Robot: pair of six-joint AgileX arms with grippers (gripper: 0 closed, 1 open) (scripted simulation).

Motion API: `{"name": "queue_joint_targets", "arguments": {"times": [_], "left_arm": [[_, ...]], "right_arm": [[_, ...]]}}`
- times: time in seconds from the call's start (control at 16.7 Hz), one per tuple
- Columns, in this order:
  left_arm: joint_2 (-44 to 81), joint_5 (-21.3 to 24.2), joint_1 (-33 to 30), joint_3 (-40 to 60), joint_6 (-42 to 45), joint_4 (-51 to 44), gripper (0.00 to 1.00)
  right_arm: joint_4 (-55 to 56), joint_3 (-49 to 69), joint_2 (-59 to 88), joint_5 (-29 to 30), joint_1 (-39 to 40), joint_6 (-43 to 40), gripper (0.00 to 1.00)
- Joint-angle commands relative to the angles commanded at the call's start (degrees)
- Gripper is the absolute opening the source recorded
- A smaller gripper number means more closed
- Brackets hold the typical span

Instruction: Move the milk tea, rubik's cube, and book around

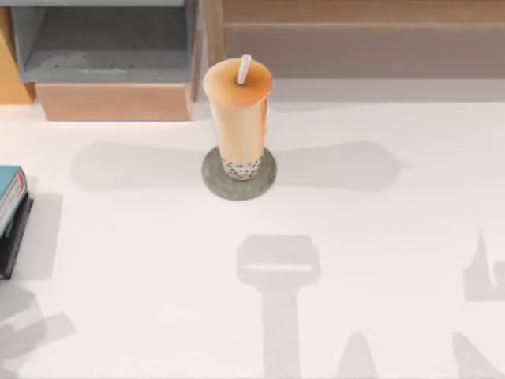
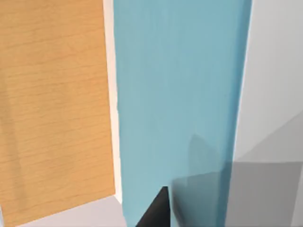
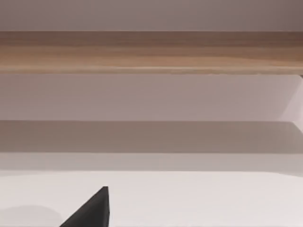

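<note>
The milk tea [image 1: 238, 110] stands upright on a round grey coaster [image 1: 267, 181] at the middle back of the white table. At the table's left edge lies the book [image 1: 8, 183], teal cover up, on top of a flat black slab [image 1: 16, 237]. In the left wrist view the book's teal cover [image 2: 180, 104] is very close, and a dark tip of my left gripper [image 2: 156, 213] shows just over it. A dark tip of my right gripper [image 3: 92, 210] shows above bare table, facing the back shelf. The rubik's cube is out of view.
A grey open box on a wooden base [image 1: 110, 55] stands at the back left. A long wooden shelf [image 1: 363, 31] runs along the back right. Shadows of the arms fall on the white table [image 1: 355, 237] near its front edge.
</note>
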Motion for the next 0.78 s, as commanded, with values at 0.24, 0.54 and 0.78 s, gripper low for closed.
{"name": "queue_joint_targets", "arguments": {"times": [0.24, 0.54, 0.78], "left_arm": [[0.0, 0.0, 0.0, 0.0, 0.0, 0.0, 0.75], [0.0, 0.0, 0.0, 0.0, 0.0, 0.0, 1.00], [0.0, 0.0, 0.0, 0.0, 0.0, 0.0, 1.00]], "right_arm": [[0.0, 0.0, 0.0, 0.0, 0.0, 0.0, 1.00], [0.0, 0.0, 0.0, 0.0, 0.0, 0.0, 1.00], [0.0, 0.0, 0.0, 0.0, 0.0, 0.0, 1.00]]}}
